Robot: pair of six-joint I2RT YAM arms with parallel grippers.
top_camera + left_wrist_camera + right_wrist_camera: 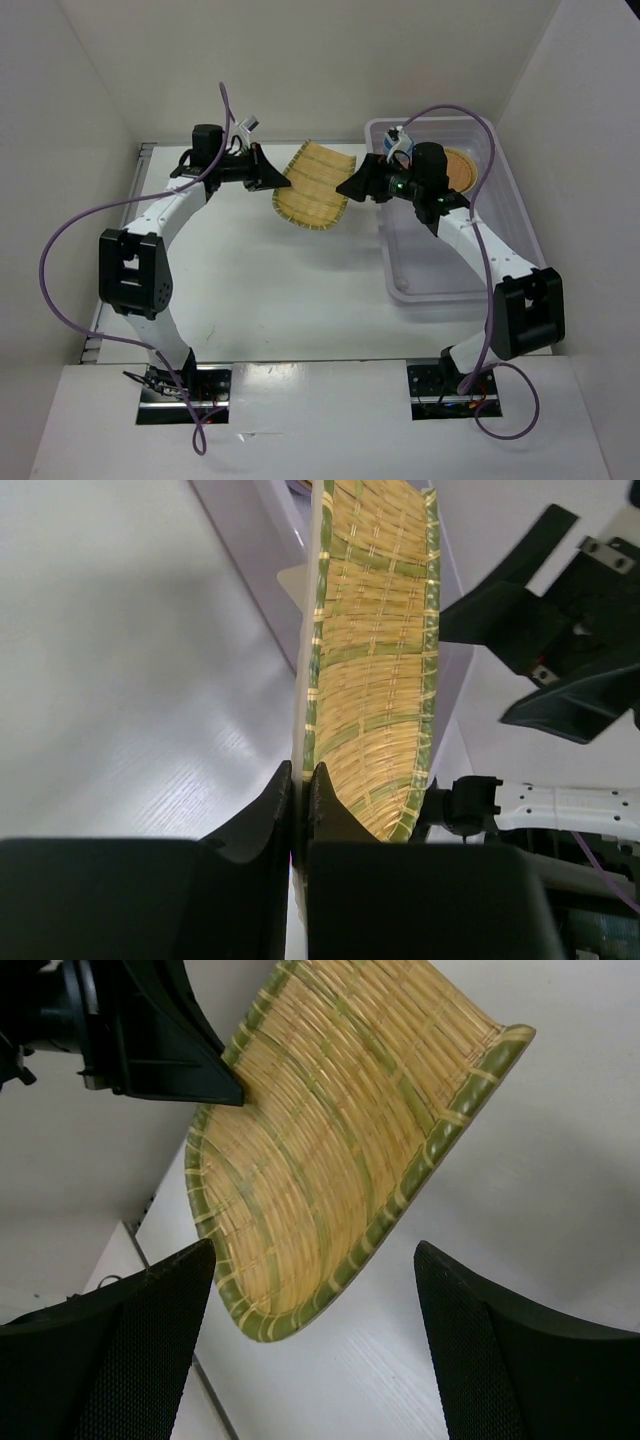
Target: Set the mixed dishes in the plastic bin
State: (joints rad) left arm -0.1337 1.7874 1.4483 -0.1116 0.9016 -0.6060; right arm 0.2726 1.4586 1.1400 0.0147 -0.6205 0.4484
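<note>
From above, the squarish yellow woven-look plate (315, 185) hangs tilted over the far middle of the worktop (280, 290), just beside the 9 o'clock wall of the plastic bin (440, 285) and outside it. The left arm (160, 215) reaches in from 9 o'clock, and the left jaws are pinched on the plate's 9 o'clock rim. The right arm (490, 260) lies across the bin. The right jaws are spread apart at the plate's 3 o'clock edge, close to it but not closed on it. In the bin's 12 o'clock end lies an orange round plate (461, 166). At its 11 o'clock corner a blue cup (395, 143) peeks out from behind the arm.

In the left wrist view the plate (375, 660) stands on edge and runs up toward 12 o'clock. The left jaws are shut tight on its pale rim at 6 o'clock, one finger (262, 810) on the back and the other on the woven face. The bin's translucent wall (262, 555) shows at 11 o'clock. The right jaws stand parted at 3 o'clock.

In the right wrist view the plate (330, 1140) fills the middle, its green-banded rim curving down to 6 o'clock. The right jaws gape wide, at 8 and 4 o'clock, holding nothing. The left jaws grip the rim at 10 o'clock. Whether the plate's low corner touches the worktop (560, 1160), I cannot tell.
</note>
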